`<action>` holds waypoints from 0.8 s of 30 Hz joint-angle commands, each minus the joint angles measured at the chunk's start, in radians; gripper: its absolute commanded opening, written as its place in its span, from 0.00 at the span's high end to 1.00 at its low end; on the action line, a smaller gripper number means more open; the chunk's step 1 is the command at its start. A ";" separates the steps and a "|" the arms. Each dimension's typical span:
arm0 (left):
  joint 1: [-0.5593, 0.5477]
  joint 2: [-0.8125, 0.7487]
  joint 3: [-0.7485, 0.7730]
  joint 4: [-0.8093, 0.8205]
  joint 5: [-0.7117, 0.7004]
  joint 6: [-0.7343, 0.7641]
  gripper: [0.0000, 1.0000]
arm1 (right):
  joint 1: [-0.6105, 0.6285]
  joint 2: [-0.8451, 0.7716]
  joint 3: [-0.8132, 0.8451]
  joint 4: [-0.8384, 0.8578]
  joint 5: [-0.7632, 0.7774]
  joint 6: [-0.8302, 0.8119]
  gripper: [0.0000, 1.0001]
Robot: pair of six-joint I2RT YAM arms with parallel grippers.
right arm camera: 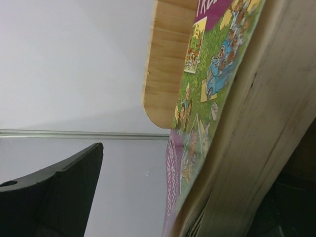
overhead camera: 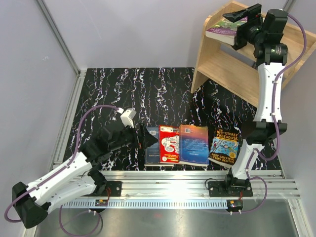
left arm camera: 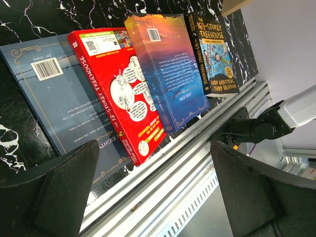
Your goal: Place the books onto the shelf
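Four books lie in a row at the table's near edge: a dark blue-grey one [overhead camera: 151, 145] [left arm camera: 54, 108], a red one with cartoons [overhead camera: 169, 143] [left arm camera: 118, 94], an orange-and-blue one [overhead camera: 193, 143] [left arm camera: 168, 69] and a blue-yellow Treehouse one [overhead camera: 224, 145] [left arm camera: 215, 54]. My left gripper [overhead camera: 147, 137] [left arm camera: 154, 148] hovers open just left of them, with nothing between its fingers. A purple-green book [overhead camera: 222, 30] [right arm camera: 212, 74] rests on the top tier of the wooden shelf [overhead camera: 232, 69] [right arm camera: 165, 64], overhanging its left end. My right gripper [overhead camera: 232, 29] [right arm camera: 187, 168] is open around that book's end, and its left finger [right arm camera: 64, 192] stands apart from the cover.
The shelf stands at the back right on the black marbled table [overhead camera: 123, 94]. A metal rail [overhead camera: 197, 177] runs along the near edge under both arm bases. Grey walls close in on the left and right.
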 commanded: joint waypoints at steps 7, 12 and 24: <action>-0.004 -0.080 0.002 -0.026 -0.001 -0.035 0.01 | -0.005 -0.096 0.093 -0.228 0.094 -0.128 0.00; -0.002 -0.104 -0.006 -0.053 -0.002 -0.047 0.01 | -0.006 -0.161 0.024 -0.309 0.213 -0.230 0.00; -0.004 -0.092 -0.027 -0.052 -0.002 -0.058 0.01 | -0.019 -0.201 0.004 -0.383 0.293 -0.372 0.16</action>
